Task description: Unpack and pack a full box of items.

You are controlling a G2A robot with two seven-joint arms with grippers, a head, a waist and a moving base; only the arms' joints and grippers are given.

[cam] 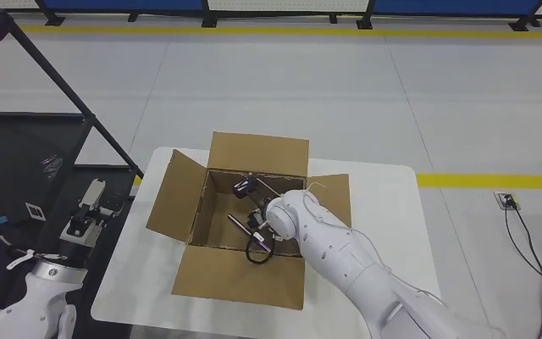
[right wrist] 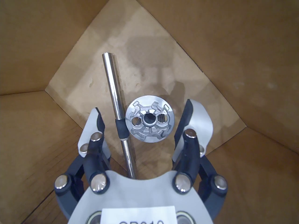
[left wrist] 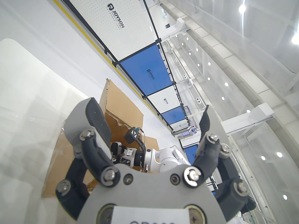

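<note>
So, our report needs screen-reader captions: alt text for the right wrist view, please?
The right gripper, fingers open, hangs inside the cardboard box over a round metal disc with holes. A shiny metal rod with a black band lies beside it.

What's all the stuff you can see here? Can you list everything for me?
cardboard box: one, brown, flaps open, standing on the table
table: one, white, under the box
metal rod: one, shiny silver with a black band, lying on the box floor
metal disc: one, silver with holes, on the box floor beside the rod
right gripper: one, grey and black, fingers open, inside the box above the rod and disc
left gripper: one, grey and black, fingers open, beside the table, holding nothing
</note>
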